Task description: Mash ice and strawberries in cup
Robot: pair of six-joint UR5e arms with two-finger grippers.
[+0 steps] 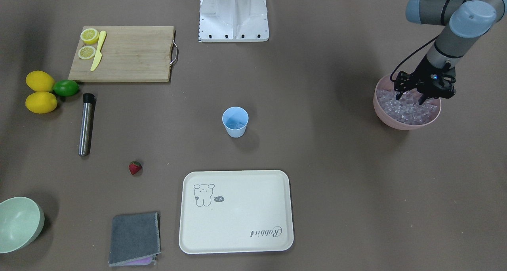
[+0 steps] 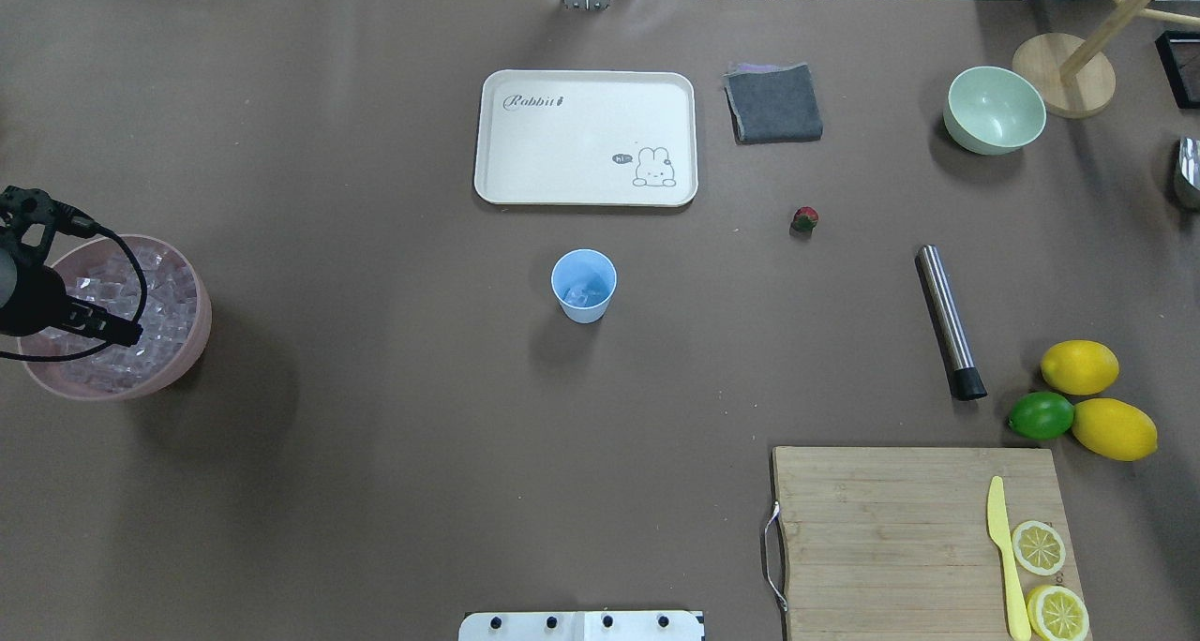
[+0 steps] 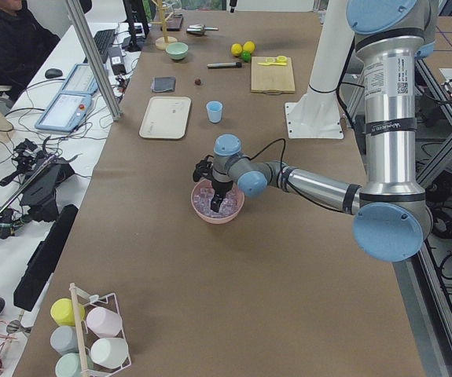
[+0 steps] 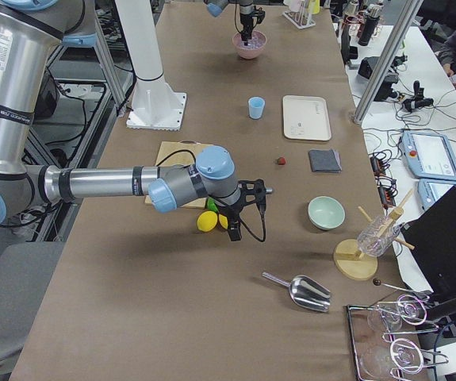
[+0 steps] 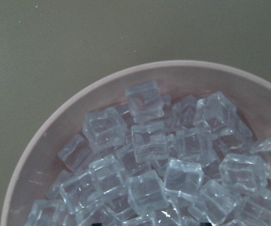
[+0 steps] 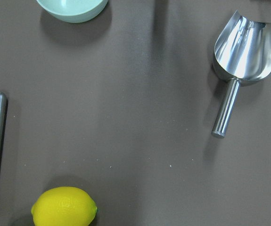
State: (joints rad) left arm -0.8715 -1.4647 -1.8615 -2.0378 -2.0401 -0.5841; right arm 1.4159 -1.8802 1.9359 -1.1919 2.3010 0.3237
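Front view: left gripper (image 1: 412, 98) hangs over the bowl (image 1: 390, 121) at frame right, fingers apart amid ice (image 1: 408, 111), evidently to pick. Cup (image 1: 235, 122), centre, holds some ice. Strawberry (image 1: 135, 168) lies lower left. Right gripper (image 4: 243, 214): cannot tell.

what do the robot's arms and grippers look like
The left arm and right arm are silver-grey tubes with pale blue joint caps and small printed labels. The left gripper is black, two-fingered, with a small blue light and a black cable looping along the wrist. The right gripper is black too, with its own looping black cable.
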